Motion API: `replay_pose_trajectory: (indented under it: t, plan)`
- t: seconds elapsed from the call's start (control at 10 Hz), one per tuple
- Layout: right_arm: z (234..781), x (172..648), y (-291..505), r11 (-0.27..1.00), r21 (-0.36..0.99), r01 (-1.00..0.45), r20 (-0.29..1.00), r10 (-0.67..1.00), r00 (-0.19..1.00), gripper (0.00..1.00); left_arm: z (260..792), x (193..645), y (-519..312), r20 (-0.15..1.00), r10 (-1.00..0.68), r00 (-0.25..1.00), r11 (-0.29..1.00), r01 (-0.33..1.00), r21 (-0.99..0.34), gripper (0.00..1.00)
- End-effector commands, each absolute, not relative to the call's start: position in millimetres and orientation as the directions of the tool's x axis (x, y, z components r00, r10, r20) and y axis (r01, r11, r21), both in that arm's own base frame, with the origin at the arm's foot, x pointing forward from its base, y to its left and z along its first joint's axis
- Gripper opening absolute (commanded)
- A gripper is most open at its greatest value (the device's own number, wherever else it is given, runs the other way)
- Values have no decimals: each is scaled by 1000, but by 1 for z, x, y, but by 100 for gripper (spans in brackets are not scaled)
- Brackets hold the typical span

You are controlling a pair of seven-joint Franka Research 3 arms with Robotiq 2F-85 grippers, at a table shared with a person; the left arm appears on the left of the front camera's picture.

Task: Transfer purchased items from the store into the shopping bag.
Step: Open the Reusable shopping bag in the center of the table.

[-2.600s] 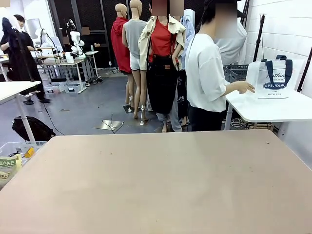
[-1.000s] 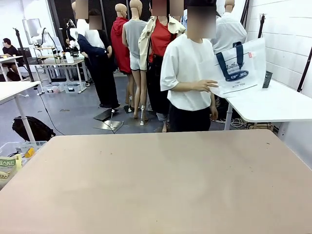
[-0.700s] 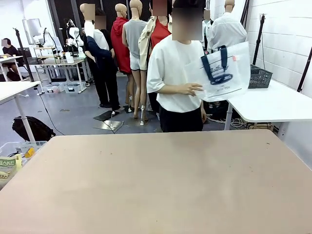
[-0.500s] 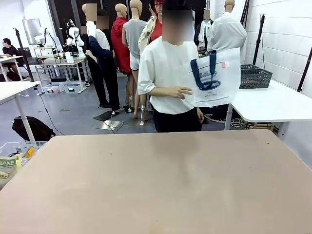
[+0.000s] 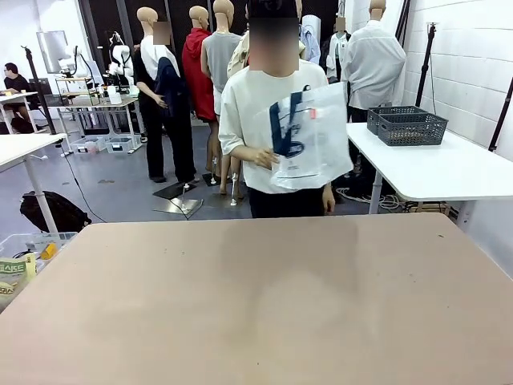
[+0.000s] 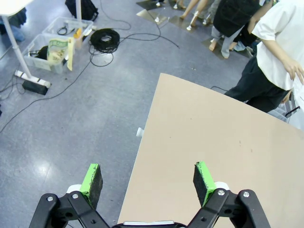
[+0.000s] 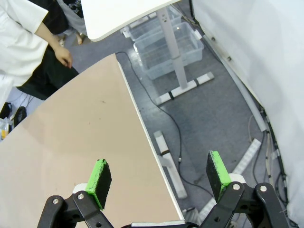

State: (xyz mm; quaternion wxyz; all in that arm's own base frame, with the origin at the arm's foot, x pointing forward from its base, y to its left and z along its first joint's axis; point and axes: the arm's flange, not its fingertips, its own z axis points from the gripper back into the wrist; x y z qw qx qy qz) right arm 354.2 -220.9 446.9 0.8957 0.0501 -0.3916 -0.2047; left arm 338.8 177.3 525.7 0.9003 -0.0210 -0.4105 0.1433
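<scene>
A person (image 5: 250,104) in a white shirt stands at the far edge of the tan table (image 5: 256,297), holding the translucent shopping bag (image 5: 311,143) with navy handles against their chest. The purchased items are out of view. In the left wrist view my left gripper (image 6: 148,182) hangs open, green pads wide apart, over the table's (image 6: 213,142) left edge and the floor. In the right wrist view my right gripper (image 7: 160,179) is open over the table's (image 7: 71,152) right edge, with nothing between its fingers. The person's hand (image 7: 64,57) shows at the far side.
A white side table (image 5: 449,172) with grey baskets (image 5: 409,124) stands at the back right, with clear bins (image 7: 166,45) under it. A clear bin (image 5: 20,257) and a black bag (image 5: 52,212) lie on the floor at the left, near cables (image 6: 102,38).
The person picked the bag up from the white side table and walked left with it to the middle of the far edge. Neither gripper's opening has changed.
</scene>
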Motion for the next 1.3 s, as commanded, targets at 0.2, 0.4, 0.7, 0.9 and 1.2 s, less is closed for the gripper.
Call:
replay_pose_trajectory:
  t: [0.2, 0.4, 0.7, 0.9, 1.2]
  plan:
    - [446, 354, -221, 911, 249, 329, 677, -406, 613, 100, 525, 338, 177, 726, 284, 626, 955, -251, -157, 100]
    - [446, 354, -221, 911, 249, 329, 677, -406, 613, 100, 525, 338, 177, 726, 284, 626, 955, -251, -157, 100]
    - [446, 354, -221, 911, 249, 329, 677, -406, 613, 100, 525, 338, 177, 726, 284, 626, 955, -251, -157, 100]
    - [446, 354, -221, 911, 249, 329, 677, -406, 613, 100, 525, 338, 177, 726, 284, 626, 955, -251, -157, 100]
    - [446, 354, -221, 911, 249, 329, 677, -406, 613, 100, 525, 338, 177, 726, 284, 626, 955, -251, -157, 100]
